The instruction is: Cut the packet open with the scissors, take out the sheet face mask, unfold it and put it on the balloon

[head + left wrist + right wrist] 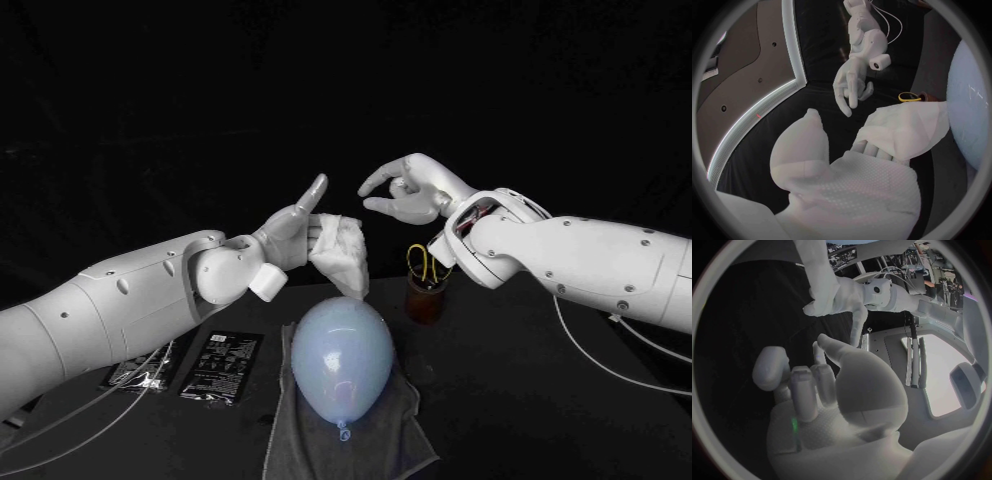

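The mask (343,256) hangs bunched over the fingers of your left hand (296,236), just above the balloon (342,360). It looks thin and floppy, likely wet and easy to tear. Your right hand (405,195) is loosely open and empty, so pinch a loose edge gently.

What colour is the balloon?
Pale blue. The balloon shows best in the head view.

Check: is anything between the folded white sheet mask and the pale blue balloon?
Nothing visible does. The white sheet mask hangs from the left hand just over the far end of the pale blue rubber balloon; the right hand hovers aside, holding nothing.
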`<state>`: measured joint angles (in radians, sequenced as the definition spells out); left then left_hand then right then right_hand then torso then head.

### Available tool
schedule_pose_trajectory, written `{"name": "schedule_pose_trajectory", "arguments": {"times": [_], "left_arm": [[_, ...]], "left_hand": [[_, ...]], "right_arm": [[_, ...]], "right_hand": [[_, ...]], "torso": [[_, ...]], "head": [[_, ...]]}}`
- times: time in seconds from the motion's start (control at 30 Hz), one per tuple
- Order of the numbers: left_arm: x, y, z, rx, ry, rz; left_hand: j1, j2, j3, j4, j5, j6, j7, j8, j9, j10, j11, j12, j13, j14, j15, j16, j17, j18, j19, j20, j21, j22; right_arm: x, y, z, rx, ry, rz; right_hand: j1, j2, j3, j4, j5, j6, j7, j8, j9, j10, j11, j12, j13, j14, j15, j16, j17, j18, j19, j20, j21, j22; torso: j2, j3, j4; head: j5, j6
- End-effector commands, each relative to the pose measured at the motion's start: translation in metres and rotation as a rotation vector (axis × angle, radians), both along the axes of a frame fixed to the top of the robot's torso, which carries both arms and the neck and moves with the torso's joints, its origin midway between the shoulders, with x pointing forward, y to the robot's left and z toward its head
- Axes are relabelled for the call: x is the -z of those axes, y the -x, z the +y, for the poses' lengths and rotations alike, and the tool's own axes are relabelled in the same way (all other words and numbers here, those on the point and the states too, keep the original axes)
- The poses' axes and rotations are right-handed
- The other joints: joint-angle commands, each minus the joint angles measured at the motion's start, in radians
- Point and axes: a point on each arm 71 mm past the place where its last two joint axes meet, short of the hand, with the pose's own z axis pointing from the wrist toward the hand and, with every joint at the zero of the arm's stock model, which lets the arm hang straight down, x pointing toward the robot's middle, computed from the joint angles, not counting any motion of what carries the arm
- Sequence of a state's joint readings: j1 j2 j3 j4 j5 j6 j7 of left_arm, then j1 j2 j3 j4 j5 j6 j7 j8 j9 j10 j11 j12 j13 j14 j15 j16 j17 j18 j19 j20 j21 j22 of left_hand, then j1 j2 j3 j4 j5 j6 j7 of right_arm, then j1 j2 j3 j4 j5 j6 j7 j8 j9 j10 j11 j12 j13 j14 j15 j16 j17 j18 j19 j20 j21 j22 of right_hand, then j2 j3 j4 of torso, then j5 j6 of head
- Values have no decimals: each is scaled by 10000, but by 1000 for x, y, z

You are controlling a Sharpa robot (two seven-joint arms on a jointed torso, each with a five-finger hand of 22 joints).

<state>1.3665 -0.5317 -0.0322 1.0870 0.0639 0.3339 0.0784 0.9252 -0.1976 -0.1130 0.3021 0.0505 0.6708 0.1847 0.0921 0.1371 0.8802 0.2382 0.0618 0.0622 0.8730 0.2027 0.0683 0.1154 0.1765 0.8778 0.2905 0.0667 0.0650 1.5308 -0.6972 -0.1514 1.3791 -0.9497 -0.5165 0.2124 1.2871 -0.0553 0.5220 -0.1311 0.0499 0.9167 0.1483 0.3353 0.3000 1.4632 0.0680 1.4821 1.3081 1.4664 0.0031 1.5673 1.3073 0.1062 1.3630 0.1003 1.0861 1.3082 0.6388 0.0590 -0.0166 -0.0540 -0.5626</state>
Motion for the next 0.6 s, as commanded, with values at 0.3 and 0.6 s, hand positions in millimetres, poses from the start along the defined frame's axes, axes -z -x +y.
{"name": "schedule_pose_trajectory", "arguments": {"times": [0.3,0.6], "left_arm": [[3,6,-8,1689,-1258,-1523],[5,0,-8,1252,-2373,-2536]], "left_hand": [[5514,560,1908,-148,-19,914,945,260,207,195,-81,29,21,-116,-57,28,-20,-31,-98,-2,72,22],[7079,763,2985,-736,-20,1554,830,461,336,592,-199,52,25,69,-148,92,19,42,121,-22,165,37]], "right_arm": [[-13,-27,23,-483,1669,326],[-12,-28,36,-1374,2555,1569]], "right_hand": [[-17,-66,28,21,4,95,34,-189,-100,431,-10,106,1782,1044,-64,35,2635,-115,81,-12,139,432],[-330,-489,-312,116,-11,-114,3,-563,-284,422,-18,104,1788,1044,-51,35,2635,-78,-39,6,-58,376]], "torso": [[11,9,-6],[-4,8,-11]], "head": [[-63,34],[-89,60]]}}
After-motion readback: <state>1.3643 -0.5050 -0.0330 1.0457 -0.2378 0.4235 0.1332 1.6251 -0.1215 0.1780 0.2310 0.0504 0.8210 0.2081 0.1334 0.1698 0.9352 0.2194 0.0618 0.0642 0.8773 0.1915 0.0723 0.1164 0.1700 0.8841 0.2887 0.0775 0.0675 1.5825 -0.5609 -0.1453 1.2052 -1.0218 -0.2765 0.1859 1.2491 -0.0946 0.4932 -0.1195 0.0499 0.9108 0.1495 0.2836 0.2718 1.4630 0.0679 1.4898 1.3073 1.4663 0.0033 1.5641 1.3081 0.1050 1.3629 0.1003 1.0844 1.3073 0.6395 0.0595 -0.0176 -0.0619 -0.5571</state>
